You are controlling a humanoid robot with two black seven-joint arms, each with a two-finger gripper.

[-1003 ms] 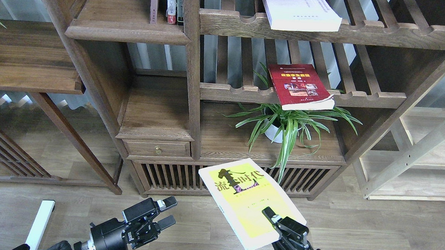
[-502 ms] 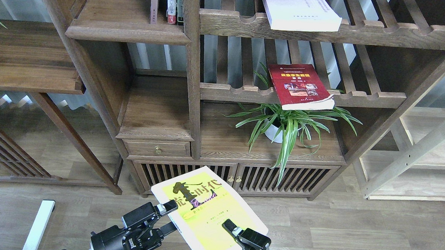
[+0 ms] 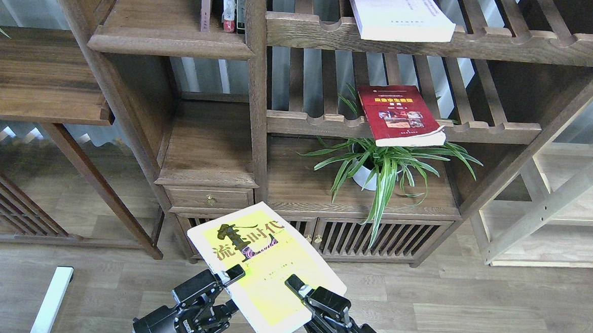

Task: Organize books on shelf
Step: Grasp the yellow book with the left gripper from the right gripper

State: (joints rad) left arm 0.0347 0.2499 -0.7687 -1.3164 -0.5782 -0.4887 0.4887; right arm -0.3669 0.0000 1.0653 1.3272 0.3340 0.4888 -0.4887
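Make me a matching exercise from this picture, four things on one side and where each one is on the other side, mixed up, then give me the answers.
Things:
1. yellow-green book
2. red book
3. pale lavender-white book
4. spider plant

Places:
A. on the top slatted shelf
B. on the cabinet top, under the red book
C. on the middle slatted shelf, its corner over the front rail
D. in front of the bookcase, between the left gripper and right gripper

Pairs: 1-D, 2-C, 3-A, 4-B
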